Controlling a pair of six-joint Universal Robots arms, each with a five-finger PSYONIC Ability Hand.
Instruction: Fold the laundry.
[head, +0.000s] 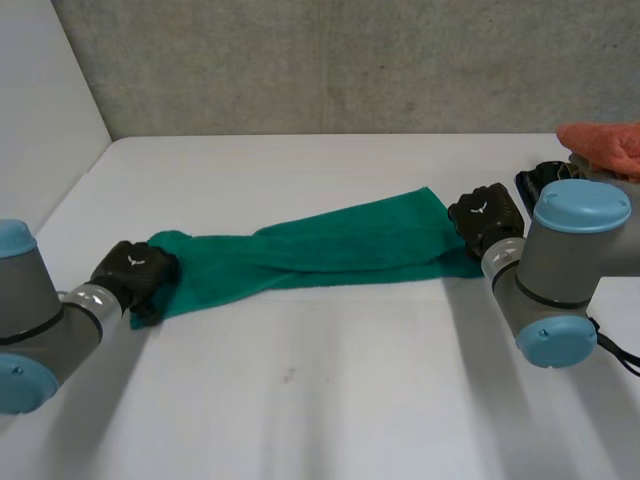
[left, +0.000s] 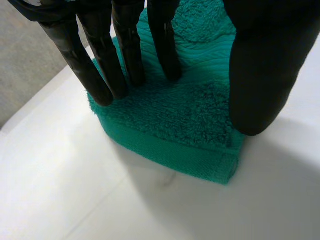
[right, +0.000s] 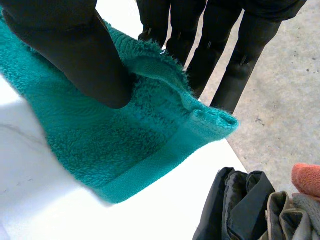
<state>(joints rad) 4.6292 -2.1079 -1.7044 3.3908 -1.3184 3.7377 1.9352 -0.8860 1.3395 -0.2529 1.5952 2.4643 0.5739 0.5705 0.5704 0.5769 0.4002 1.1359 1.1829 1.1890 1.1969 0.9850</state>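
The green towel (head: 330, 250) lies stretched across the middle of the table (head: 330, 400), one end near the left edge and the other towards the right edge, with a twist or lengthwise roll in it, so it is not flat. The left hand (head: 135, 275) has the left end: in its wrist view the fingers (left: 102, 65) dig into the pile on one side and the thumb (left: 260, 75) closes on the other, pinching a doubled, hemmed end. The right hand (head: 487, 220) has the right end, its thumb (right: 75, 45) pressed down on the cloth and its fingers (right: 240, 65) behind the raised edge, so only a corner strip by the hem is nipped

The main risk, as I judge it, is the twist: if the ends are brought together as they are, the fold would lock in the roll and come out lopsided. The right grip looks shallow, and a pull along the table could drag the hem out from under the thumb. The left hand seems to hold a bunch rather than a clean corner, so layers could slide apart when lifted. At the table's far right corner an orange cloth (head: 605, 145) and dark garments (right: 240, 205) sit just beside the right hand, and a swing that way could snag them or push them off the edge
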